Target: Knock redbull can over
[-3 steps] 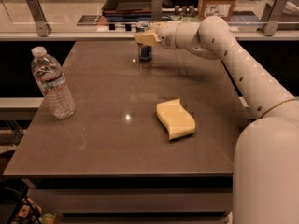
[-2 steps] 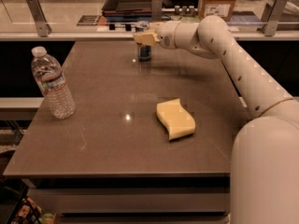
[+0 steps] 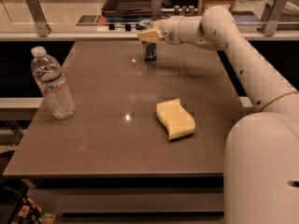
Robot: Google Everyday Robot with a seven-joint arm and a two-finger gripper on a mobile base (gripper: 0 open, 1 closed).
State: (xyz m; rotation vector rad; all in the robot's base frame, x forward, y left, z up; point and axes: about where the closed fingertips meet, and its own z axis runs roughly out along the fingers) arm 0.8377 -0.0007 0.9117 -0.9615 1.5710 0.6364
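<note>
The redbull can [image 3: 150,52], blue and silver, stands upright near the far edge of the brown table [image 3: 107,139]. My gripper [image 3: 148,35] is at the can's upper part, just below its top, with the white arm reaching in from the right. The gripper grips the can below its top.
A clear water bottle [image 3: 52,84] with a white cap stands at the table's left side. A yellow sponge [image 3: 175,119] lies right of the table's middle. A counter with metal brackets [image 3: 37,16] runs behind the table's far edge.
</note>
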